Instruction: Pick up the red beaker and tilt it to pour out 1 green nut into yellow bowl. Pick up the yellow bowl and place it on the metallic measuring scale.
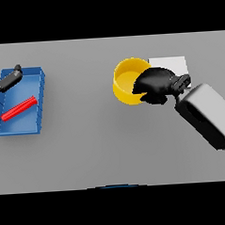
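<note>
My right hand (pixel 155 85) has its fingers curled over the yellow bowl (pixel 126 80) rim at 3 o'clock, ready to lift toward the scale (pixel 170 62) just to the right. Left hand (pixel 6 79) open over blue tray (pixel 38 97).

Yellow bowl at the scale, red beaker down in the tray.
I see the yellow bowl (pixel 128 81) upright, its right rim gripped by my right hand (pixel 155 85), just beside the pale measuring scale (pixel 170 63). The red beaker (pixel 19 109) lies flat on its side in the blue tray (pixel 40 100), far left.
</note>
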### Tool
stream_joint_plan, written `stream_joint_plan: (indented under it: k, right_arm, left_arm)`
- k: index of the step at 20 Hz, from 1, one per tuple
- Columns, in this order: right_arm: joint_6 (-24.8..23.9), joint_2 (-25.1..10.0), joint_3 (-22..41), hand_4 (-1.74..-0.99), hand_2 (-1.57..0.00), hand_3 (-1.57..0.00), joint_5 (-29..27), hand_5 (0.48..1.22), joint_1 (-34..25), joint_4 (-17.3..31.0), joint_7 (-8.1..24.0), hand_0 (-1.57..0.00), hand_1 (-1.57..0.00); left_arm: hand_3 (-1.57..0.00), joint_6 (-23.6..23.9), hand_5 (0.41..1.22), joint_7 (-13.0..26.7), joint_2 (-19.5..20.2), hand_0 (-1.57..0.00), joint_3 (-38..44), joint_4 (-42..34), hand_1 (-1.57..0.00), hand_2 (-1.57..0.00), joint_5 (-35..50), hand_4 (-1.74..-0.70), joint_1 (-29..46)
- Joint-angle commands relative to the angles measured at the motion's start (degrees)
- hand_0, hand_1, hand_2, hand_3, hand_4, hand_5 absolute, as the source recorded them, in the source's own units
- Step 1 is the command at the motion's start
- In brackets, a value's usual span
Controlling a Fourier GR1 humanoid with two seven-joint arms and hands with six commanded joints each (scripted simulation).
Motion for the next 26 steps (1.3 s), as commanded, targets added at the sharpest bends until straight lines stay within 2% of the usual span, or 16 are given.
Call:
stream_joint_plan:
  k: [1, 3, 5, 7, 12, 14, 18, 20, 22, 23, 26]
  right_arm:
    - [-0.8, -0.5, -0.4, -1.719, -1.57, -1.26, 0.5, 1.220, -0.8, 0.8, -0.5, -1.57, -1.57]
    - [-1.6, -1.7, -1.6, -1.720, -1.57, -1.33, 0.9, 1.221, -2.5, 2.8, -0.4, -1.57, -1.57]
    - [-3.5, -2.9, -2.3, -1.719, -1.57, -1.27, 1.7, 1.221, -2.8, 5.2, -0.3, -1.57, -1.57]
    - [-5.8, -4.0, -3.3, -1.720, -1.57, -1.24, 2.1, 1.221, -3.2, 8.5, -1.8, -1.57, -1.57]
    - [-8.3, -5.1, -6.2, -1.720, -1.57, -1.19, 1.5, 1.221, -4.3, 16.6, -1.9, -1.57, -1.57]
    - [-10.3, -5.3, -6.3, -1.720, -1.57, -1.17, 2.0, 1.221, -4.4, 20.1, -3.8, -1.57, -1.57]
    - [-13.5, -4.1, -6.6, -1.722, -1.57, -1.23, 3.0, 1.221, -6.0, 27.6, -3.7, -1.57, -1.57]
    - [-15.8, -3.2, -6.4, -1.723, -1.57, -1.31, 4.1, 1.221, -7.1, 32.6, -4.7, -1.57, -1.57]
    - [-17.7, -2.9, -6.1, -1.724, -1.57, -1.39, 4.7, 1.221, -7.2, 35.6, -6.8, -1.57, -1.57]
    - [-18.6, -1.8, -6.0, -1.724, -1.57, -1.41, 4.9, 1.221, -7.4, 36.8, -5.8, -1.57, -1.57]
    - [-20.6, -0.4, -6.0, -1.727, -1.56, -1.48, 5.3, 1.221, -8.0, 40.8, -6.9, -1.57, -1.52]
  left_arm:
    - [0.00, 0.3, 0.730, 0.7, 0.0, 0.00, -0.1, -0.4, 0.00, 0.00, 0.0, -0.80, 0.0]
    - [0.00, 0.3, 0.741, -0.1, 0.0, 0.00, 0.2, -0.5, 0.00, 0.00, 0.3, -0.81, 0.2]
    - [0.00, 0.6, 0.737, 1.3, 0.6, 0.00, -0.1, -1.3, 0.00, 0.00, 0.0, -0.80, 0.5]
    - [0.00, 0.7, 0.735, 2.9, 0.8, 0.00, -0.1, -1.3, 0.00, 0.00, -0.2, -0.80, -0.1]
    - [0.00, 1.2, 0.765, 5.1, 0.9, 0.00, -0.3, -3.2, 0.00, 0.00, 0.0, -0.83, -0.2]
    - [0.00, 0.7, 0.773, 4.9, 1.5, 0.00, 0.0, -2.6, 0.00, 0.00, 0.2, -0.83, 0.2]
    - [0.00, 0.8, 0.763, 5.0, 1.6, 0.00, -0.1, -2.6, 0.00, 0.00, 0.2, -0.82, 0.7]
    - [0.00, 0.6, 0.756, 5.2, 1.7, 0.00, -0.2, -3.2, 0.00, 0.00, 0.3, -0.82, 0.7]
    - [0.00, 0.5, 0.753, 5.8, 2.0, 0.00, -0.3, -3.4, 0.00, 0.00, 0.2, -0.81, 0.6]
    - [0.00, 0.8, 0.749, 5.6, 2.1, 0.00, -0.4, -3.6, 0.00, 0.00, 0.1, -0.81, 0.8]
    - [0.00, 0.8, 0.733, 4.8, 1.8, 0.00, -0.3, -2.8, 0.00, 0.00, 0.0, -0.80, 1.1]
